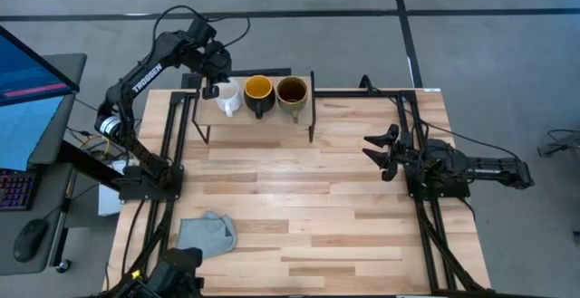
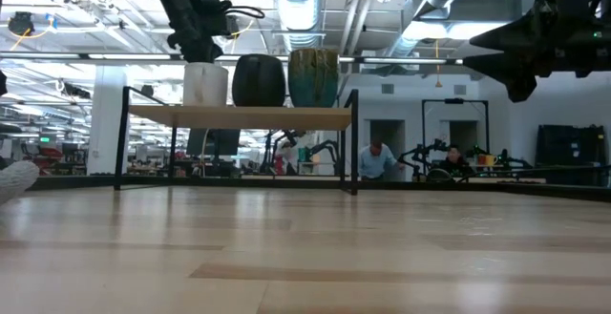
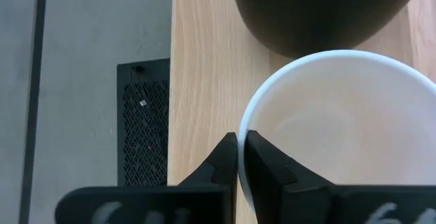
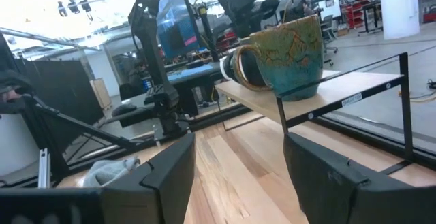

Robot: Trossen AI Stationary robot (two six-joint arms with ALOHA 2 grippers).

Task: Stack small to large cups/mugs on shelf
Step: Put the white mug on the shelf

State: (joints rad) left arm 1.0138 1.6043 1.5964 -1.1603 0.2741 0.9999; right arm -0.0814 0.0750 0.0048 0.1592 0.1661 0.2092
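Three mugs stand upright in a row on the small wooden shelf: a white one, a dark one with an orange inside and an olive one with a brown inside. All three also show in the low view: the white mug, the dark mug and the olive mug. My left gripper is above the shelf's left end, shut on the white mug. My right gripper is open and empty over the table's right side, clear of the shelf. My left gripper holds the white mug's rim on the side toward the shelf's far edge. One finger is inside the mug and the other outside. The fingers come from above, pointing down. The mug stands upright with its base on the shelf.
A grey-blue cloth lies near the table's front left corner. The shelf's black legs stand at the table's far edge. Bare tabletop lies between the shelf, the cloth and my right gripper. People sit in the room beyond the table.
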